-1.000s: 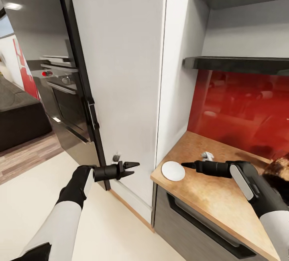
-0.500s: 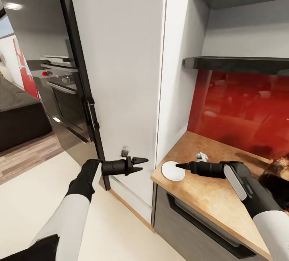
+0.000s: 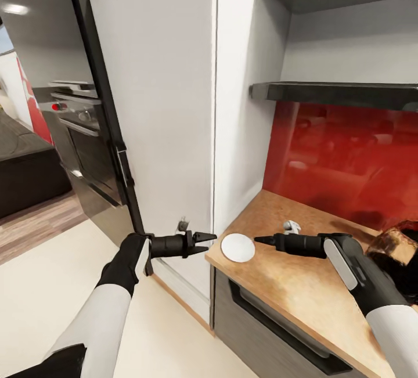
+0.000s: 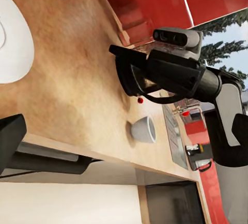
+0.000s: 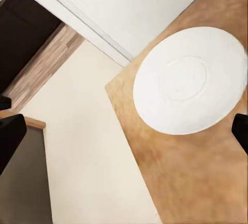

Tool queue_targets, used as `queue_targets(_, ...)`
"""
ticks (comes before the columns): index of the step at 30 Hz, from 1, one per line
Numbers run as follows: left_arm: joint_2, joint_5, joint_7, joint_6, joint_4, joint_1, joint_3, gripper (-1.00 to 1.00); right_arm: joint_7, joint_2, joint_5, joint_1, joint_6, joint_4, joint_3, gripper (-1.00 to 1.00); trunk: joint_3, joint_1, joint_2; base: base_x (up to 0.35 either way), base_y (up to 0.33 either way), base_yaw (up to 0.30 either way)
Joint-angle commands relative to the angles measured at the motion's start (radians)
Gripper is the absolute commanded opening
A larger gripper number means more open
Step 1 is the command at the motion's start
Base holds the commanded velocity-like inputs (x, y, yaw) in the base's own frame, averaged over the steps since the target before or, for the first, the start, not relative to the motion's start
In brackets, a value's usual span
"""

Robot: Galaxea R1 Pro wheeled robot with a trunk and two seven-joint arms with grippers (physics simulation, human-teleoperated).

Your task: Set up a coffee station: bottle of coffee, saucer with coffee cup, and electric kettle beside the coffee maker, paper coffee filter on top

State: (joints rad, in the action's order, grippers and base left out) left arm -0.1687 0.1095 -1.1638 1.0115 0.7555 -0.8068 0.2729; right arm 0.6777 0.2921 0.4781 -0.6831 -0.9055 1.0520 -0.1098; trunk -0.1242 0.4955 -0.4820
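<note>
From the head view, my right gripper (image 3: 259, 240) is stretched out low over the countertop (image 3: 302, 285) with its fingers spread open, one hiding the other, aimed straight at the saucer (image 3: 238, 247), which sits flat near the counter's end corner, just beside the tall white cabinet (image 3: 168, 105). The coffee cup (image 3: 291, 227) is hidden by my right arm, near the counter's front edge, and the dark electric kettle (image 3: 397, 250) is at the right edge. My left gripper (image 3: 204, 237) hangs off the counter end in front of the cabinet, fingers slightly parted, holding nothing. In the left wrist view I see the right gripper (image 4: 116, 53) side-on above the wood, the cup (image 4: 143, 129) standing alone on the counter, and a slice of saucer (image 4: 13, 38) at the edge. The right wrist view looks nearly straight down on the saucer (image 5: 188, 79), with bare floor (image 5: 82, 146) close past the counter's edge; my fingers are spread apart here. My take: a flat plate is awkward, so I'd stay open, pinch the rim on the side facing me, and lift, not shove it toward that edge
</note>
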Motion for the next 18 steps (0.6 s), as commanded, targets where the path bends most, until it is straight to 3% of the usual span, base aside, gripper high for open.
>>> queue_targets(1,-0.002,0.01,-0.009,0.009,0.001,-0.001,0.006,1.0,0.002,0.001,0.001,-0.001,-0.003,0.0,-0.002,1.0,-0.002,0.001,-0.002,0.0,-0.094,0.0)
queue_targets(8,-0.002,0.009,-0.01,0.009,0.002,0.009,0.006,1.0,0.002,-0.001,0.001,-0.001,-0.003,0.0,-0.004,1.0,-0.002,0.001,-0.002,0.0,-0.009,0.0)
queue_targets(18,-0.001,0.009,-0.01,0.008,-0.001,0.02,0.009,1.0,0.001,-0.002,-0.007,-0.001,-0.004,-0.005,-0.005,1.0,-0.002,0.001,-0.002,0.0,-0.154,0.0)
